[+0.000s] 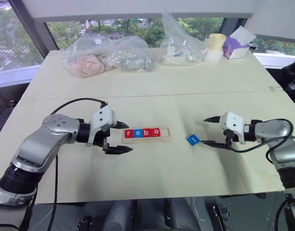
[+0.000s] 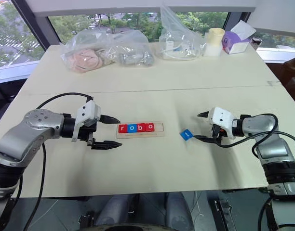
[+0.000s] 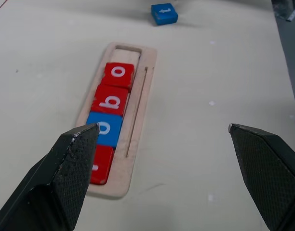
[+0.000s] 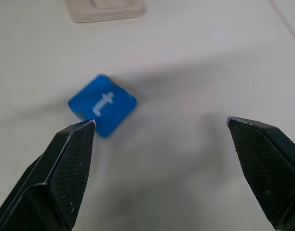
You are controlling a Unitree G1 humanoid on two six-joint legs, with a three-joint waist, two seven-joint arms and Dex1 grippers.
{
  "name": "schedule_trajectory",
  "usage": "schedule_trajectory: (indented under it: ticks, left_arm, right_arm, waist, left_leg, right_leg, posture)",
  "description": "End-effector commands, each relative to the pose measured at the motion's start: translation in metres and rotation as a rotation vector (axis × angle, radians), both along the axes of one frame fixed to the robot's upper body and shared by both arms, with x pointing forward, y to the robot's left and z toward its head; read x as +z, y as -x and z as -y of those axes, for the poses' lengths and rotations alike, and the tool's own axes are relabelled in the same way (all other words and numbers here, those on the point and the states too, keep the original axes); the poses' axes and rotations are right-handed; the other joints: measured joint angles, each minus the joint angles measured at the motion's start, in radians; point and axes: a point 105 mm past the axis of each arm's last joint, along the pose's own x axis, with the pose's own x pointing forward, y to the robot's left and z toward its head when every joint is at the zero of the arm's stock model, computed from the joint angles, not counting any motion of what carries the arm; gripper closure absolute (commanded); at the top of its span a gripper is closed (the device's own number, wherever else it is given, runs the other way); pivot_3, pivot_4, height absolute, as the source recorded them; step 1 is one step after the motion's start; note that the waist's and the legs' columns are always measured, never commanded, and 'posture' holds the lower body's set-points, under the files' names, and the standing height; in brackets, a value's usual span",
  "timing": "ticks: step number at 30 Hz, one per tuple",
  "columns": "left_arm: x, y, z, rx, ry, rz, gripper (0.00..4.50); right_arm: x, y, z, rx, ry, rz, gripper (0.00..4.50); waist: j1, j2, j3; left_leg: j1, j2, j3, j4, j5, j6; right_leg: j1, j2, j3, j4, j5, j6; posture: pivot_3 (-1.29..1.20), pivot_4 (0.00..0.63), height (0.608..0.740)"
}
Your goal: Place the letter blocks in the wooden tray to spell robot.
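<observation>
From the head camera, the long pale wooden tray holds four red and blue square letter tiles spelling "robo". The left gripper is spread open just left of it. The blue "t" tile lies on the table, right of the tray, just beside the open right gripper.

In the left wrist view, the tray's far slot is empty.

In the right wrist view, the "t" tile lies ahead of the fingers, untouched.

A pale table is carrying the wooden tray, a blue t block lying beside it, and plastic bags, a cup and a tissue box sitting along the far edge
</observation>
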Motion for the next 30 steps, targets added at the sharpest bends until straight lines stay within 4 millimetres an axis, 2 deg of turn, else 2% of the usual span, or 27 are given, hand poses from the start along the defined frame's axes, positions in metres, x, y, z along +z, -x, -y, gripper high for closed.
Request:
schedule_trajectory:
  ticks: [1, 10, 15, 19, 25, 30]
  left_arm:
    - [0.009, 0.004, 0.000, 0.005, 0.010, 0.035, 0.00]
    - [0.007, 0.007, 0.002, 0.033, 0.024, 0.030, 0.00]
    - [0.006, 0.007, 0.001, 0.041, 0.032, 0.024, 0.00]
    - [0.004, 0.007, 0.002, 0.040, 0.038, 0.016, 0.00]
    - [0.004, 0.005, 0.002, 0.034, 0.038, 0.011, 0.00]
    - [0.004, 0.003, 0.003, 0.027, 0.035, 0.014, 0.00]
  right_arm:
    - [-0.004, 0.000, -0.004, 0.080, 0.056, 0.015, 0.02]
    - [-0.003, -0.007, -0.020, 0.121, 0.031, 0.038, 0.02]
    - [0.033, -0.016, -0.016, 0.030, -0.121, 0.046, 0.02]
    - [0.047, -0.011, -0.004, -0.013, -0.151, 0.032, 0.02]
    - [0.037, 0.005, 0.013, 0.017, -0.010, -0.014, 0.02]
    - [0.024, 0.006, 0.008, 0.074, 0.051, -0.021, 0.02]
  waist:
    - [-0.002, 0.000, 0.000]
    - [-0.004, 0.000, 0.000]
    - [-0.002, 0.000, 0.000]
    - [0.002, 0.000, 0.000]
    - [0.000, 0.000, 0.000]
    - [-0.005, 0.000, 0.000]
  left_leg:
    - [0.000, 0.000, 0.000, 0.000, 0.000, 0.000]
    - [0.004, 0.000, 0.000, 0.000, 0.000, 0.000]
    - [0.004, 0.000, 0.000, 0.000, 0.000, 0.000]
    - [0.003, 0.000, -0.001, 0.000, 0.000, 0.000]
    - [0.002, 0.000, 0.000, 0.000, 0.000, 0.000]
    - [0.003, 0.000, 0.000, 0.000, 0.000, 0.000]
  right_leg:
    - [0.000, 0.000, 0.000, 0.000, 0.000, 0.000]
    - [0.003, 0.000, 0.000, 0.001, 0.000, 0.000]
    - [0.003, 0.000, 0.001, 0.001, 0.000, 0.000]
    - [0.002, 0.000, 0.001, 0.001, 0.000, 0.000]
    - [0.002, 0.000, 0.000, 0.000, 0.000, 0.000]
    - [0.001, 0.000, 0.001, 0.001, 0.000, 0.000]
  posture:
    - [0.00, 0.150, 0.740]
    - [0.00, 0.150, 0.740]
    - [0.00, 0.150, 0.740]
    - [0.00, 0.150, 0.740]
    - [0.00, 0.150, 0.740]
    - [0.00, 0.150, 0.740]
